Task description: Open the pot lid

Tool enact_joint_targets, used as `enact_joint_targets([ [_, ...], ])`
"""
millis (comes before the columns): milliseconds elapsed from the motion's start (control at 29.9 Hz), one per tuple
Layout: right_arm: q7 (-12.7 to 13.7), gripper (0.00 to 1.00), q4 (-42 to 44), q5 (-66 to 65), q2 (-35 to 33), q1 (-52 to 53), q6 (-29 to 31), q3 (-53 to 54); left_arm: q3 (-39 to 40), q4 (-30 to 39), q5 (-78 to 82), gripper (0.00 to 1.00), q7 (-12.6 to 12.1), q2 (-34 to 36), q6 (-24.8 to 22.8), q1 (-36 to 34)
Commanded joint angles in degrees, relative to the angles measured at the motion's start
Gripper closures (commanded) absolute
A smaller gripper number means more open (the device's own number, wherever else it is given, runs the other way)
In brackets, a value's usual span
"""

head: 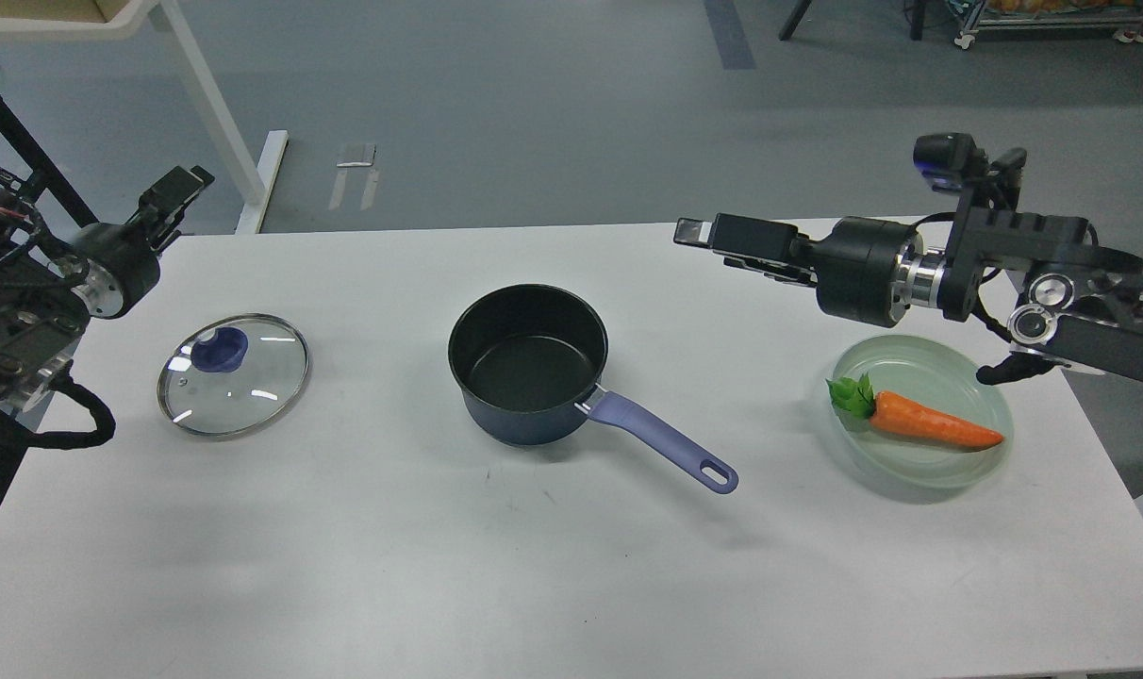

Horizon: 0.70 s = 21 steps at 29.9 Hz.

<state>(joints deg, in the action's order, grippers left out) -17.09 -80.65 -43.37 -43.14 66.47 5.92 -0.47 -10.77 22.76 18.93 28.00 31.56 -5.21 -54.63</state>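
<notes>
The dark pot (528,363) stands uncovered at the table's middle, its purple handle (661,453) pointing to the front right. The glass lid (233,374) with a blue knob (218,351) lies flat on the table, left of the pot. My left gripper (181,187) is raised above the table's far left corner, well clear of the lid and empty. My right gripper (713,234) hovers over the far edge of the table, right of the pot and high above the handle, also empty. Both are seen side-on and dark, so their fingers cannot be told apart.
A pale green plate (996,415) holding a carrot (930,426) sits at the right, below my right arm. A white table leg (215,113) and a black frame (34,160) stand on the floor beyond the left corner.
</notes>
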Motion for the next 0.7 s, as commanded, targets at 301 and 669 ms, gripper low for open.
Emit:
enact_joint_targets([
  [301, -2.07, 0.00, 13.50, 21.91, 8.24, -20.32, -0.38, 26.56, 15.07, 0.00, -15.24, 0.01, 0.00, -7.91, -2.96, 0.75],
  [669, -2.60, 0.00, 32.47, 44.14, 20.01, -23.75, -0.12, 38.08, 19.91, 0.00, -23.85, 0.01, 0.00, -12.30, -5.33, 2.51],
])
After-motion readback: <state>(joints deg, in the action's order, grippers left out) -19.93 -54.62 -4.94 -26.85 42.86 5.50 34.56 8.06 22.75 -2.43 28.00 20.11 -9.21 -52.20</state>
